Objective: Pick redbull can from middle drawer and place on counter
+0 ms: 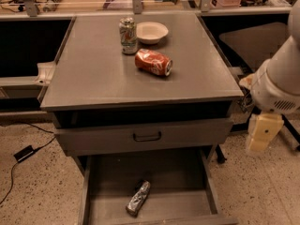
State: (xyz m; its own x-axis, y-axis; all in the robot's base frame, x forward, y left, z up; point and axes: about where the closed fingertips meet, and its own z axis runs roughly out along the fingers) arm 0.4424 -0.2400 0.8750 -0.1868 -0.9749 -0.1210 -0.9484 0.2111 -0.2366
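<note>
The redbull can (138, 198), slim and silver, lies on its side on the floor of the open middle drawer (187, 172), left of centre and near the front. The counter (93, 74) is the grey cabinet top above it. My gripper (262, 132) hangs at the right of the cabinet, beyond the counter's right front corner and about level with the drawer front. It is well apart from the can and holds nothing that I can see.
On the counter stand a green-and-white can (127, 29) and a white bowl (151, 32), with a red cola can (153, 62) on its side in front of them. A drawer front with a dark loop handle (146, 136) sits above the open drawer. A cable and black box (24, 153) lie on the floor at left.
</note>
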